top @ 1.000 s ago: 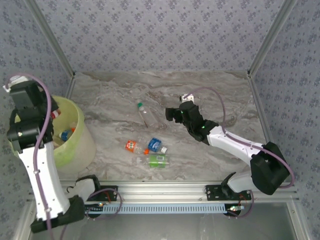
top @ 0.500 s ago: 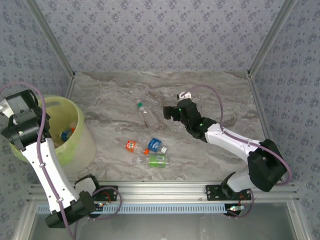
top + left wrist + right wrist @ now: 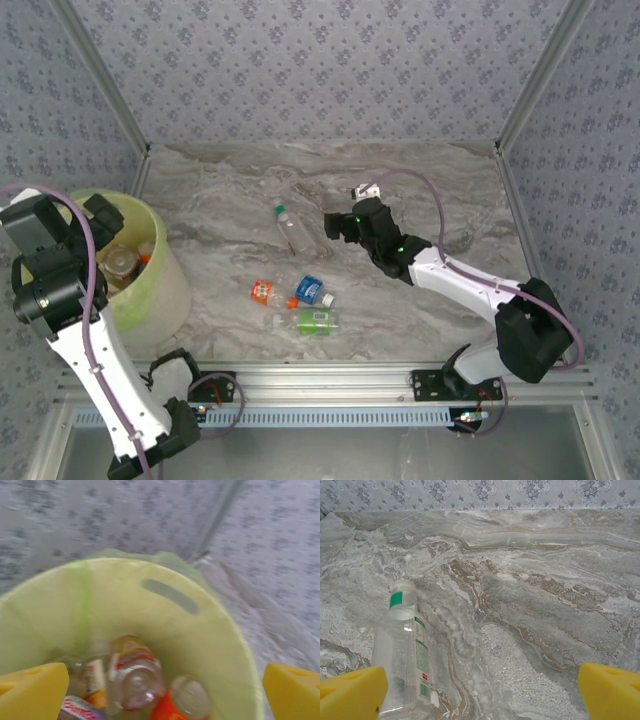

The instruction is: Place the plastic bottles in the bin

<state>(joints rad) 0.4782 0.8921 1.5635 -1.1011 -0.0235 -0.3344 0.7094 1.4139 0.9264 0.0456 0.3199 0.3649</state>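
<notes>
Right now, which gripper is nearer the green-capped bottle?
Right. The right gripper is open just beside the green-capped bottle; the left gripper hangs open over the bin, far off.

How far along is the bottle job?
Done: several plastic bottles lie in the round yellow-green bin under the open left pincer. In hand: nothing; the open right pincer faces the clear green-capped bottle. Left: it, the orange-labelled bottle, blue-labelled bottle, green-labelled bottle.

- Grey marble-patterned table [image 3: 430, 180], veined brown and white.
- Blue-grey floral wall panels [image 3: 320, 70] standing around the table's far and side edges.
- Aluminium rail [image 3: 330, 380] along the table's near edge.
</notes>
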